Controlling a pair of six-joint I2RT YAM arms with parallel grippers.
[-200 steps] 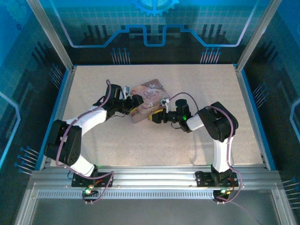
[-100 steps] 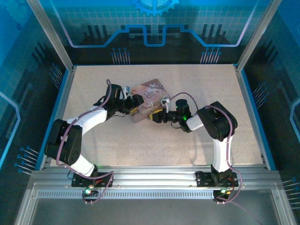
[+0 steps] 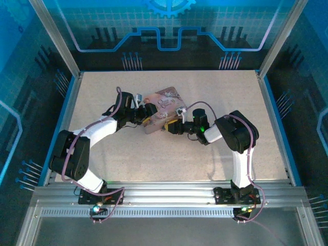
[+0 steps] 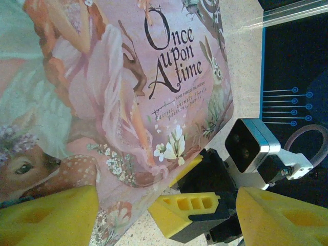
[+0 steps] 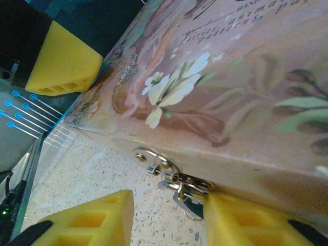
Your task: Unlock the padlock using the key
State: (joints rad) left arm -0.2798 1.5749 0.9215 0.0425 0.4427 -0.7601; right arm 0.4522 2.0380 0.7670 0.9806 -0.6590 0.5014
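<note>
The pink picture-printed tin (image 3: 165,104) lies mid-table between both arms. On its near side wall a silvery hasp (image 5: 154,156) carries the tiny padlock (image 5: 190,201). Its dark bluish body hangs low against the table, partly hidden behind my right gripper's right-hand finger (image 5: 246,223). My right gripper (image 5: 164,220) is open, its fingers on the table astride the lock, also at the tin's near edge (image 3: 170,125). My left gripper (image 4: 164,220) is open at the tin's left corner (image 3: 148,114), holding nothing. I cannot pick out the key; a thin wire ring (image 5: 191,217) hangs under the lock.
In the left wrist view the right gripper's yellow finger (image 4: 187,210) and its silver camera (image 4: 251,146) sit between my left fingers, very close. The left gripper's finger (image 5: 61,64) shows beyond the tin's corner. Blue walls edge the speckled table (image 3: 128,148).
The right gripper has partly closed without moving from its place. The left arm and the tin have hardly moved.
</note>
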